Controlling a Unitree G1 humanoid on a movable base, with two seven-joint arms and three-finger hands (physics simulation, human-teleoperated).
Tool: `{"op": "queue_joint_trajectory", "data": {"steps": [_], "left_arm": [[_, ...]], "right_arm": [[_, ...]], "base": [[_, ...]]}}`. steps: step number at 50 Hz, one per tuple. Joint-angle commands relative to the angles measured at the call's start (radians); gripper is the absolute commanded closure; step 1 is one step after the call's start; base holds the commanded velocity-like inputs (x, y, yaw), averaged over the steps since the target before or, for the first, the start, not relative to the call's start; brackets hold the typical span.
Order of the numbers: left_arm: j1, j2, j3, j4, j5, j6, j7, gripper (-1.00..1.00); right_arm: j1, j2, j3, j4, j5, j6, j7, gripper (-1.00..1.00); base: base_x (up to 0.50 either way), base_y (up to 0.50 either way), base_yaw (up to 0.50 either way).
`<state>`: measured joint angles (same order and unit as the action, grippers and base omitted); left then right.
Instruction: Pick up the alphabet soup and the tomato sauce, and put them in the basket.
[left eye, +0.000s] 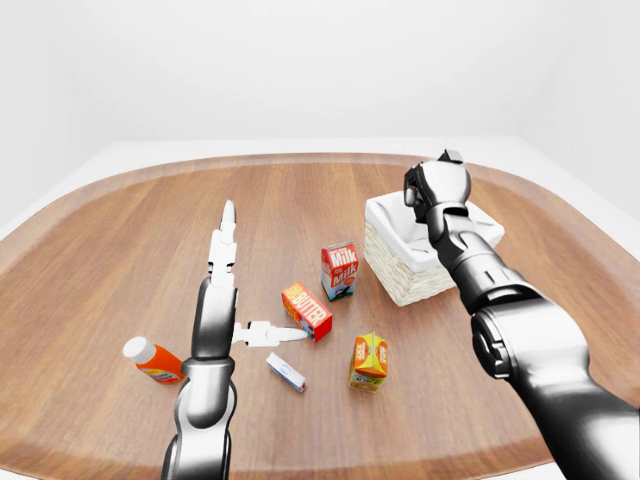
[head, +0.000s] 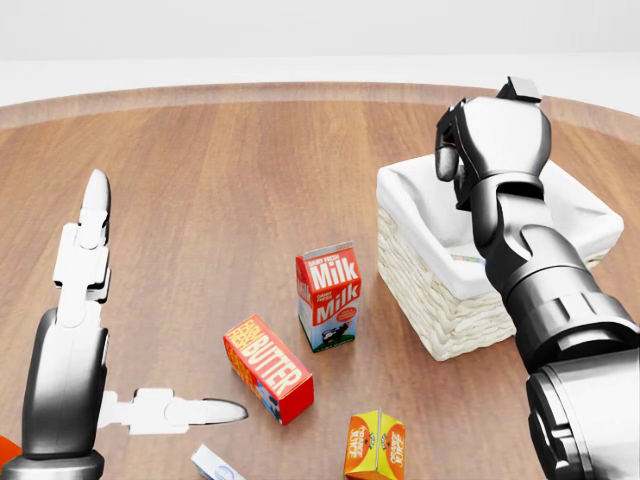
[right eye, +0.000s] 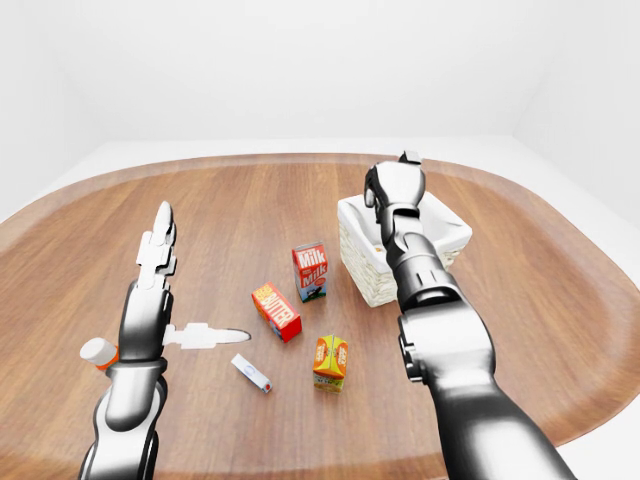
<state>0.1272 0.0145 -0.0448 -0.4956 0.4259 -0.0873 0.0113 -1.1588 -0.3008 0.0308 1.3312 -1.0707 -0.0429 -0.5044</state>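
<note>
Your right hand (head: 470, 140) hangs over the one white basket (head: 430, 250) with its fingers curled in; you cannot tell if it holds anything. Your left hand (head: 95, 330) is spread wide and holds nothing. On the table (left eye: 120, 230) sit one milk carton (head: 328, 297), one butter box (head: 267, 368), one orange carton (left eye: 369, 361), one small white box (left eye: 285, 371) and one orange bottle (left eye: 152, 360). A bit of a label (head: 468, 259) peeks out inside the basket, too hidden to name.

Pretty bare room honestly. There's one big rounded wooden table with reddish-brown grain and a paler rim (left eye: 90, 250), and it fills most of the eye views. Around it is a plain white floor (left eye: 130, 152), meeting blank white walls (right eye: 300, 60) with a faint corner seam at upper right. Light is soft and even, shadows barely there.
</note>
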Motion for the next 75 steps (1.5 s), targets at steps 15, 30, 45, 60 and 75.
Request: {"op": "queue_joint_trajectory", "data": {"steps": [15,30,45,60,75], "left_arm": [[0.002,0.0,0.001,-0.001,0.005,0.0,0.002,-1.0],[0.003,0.0,0.0,0.0,0.006,0.0,0.002,-1.0],[0.002,0.0,0.002,0.005,0.005,0.0,0.002,-1.0],[0.0,-0.001,0.0,-0.01,0.006,0.0,-0.002,-1.0],[0.0,0.0,-0.001,-0.01,0.006,0.0,-0.002,-1.0]], "right_arm": [[0.047,-0.006,-0.011,-0.01,0.02,-0.005,-0.019,1.0],[0.054,0.001,-0.009,-0.006,0.024,-0.007,-0.019,1.0],[0.073,-0.004,-0.012,0.0,0.026,-0.009,-0.019,1.0],[0.097,-0.012,-0.016,0.005,0.03,-0.004,-0.019,1.0],[0.094,-0.018,-0.016,0.002,0.032,-0.005,-0.019,1.0]], "base": [[0.0,0.0,0.0],[0.0,0.0,0.0],[0.0,0.0,0.0],[0.0,0.0,0.0],[0.0,0.0,0.0]]}}
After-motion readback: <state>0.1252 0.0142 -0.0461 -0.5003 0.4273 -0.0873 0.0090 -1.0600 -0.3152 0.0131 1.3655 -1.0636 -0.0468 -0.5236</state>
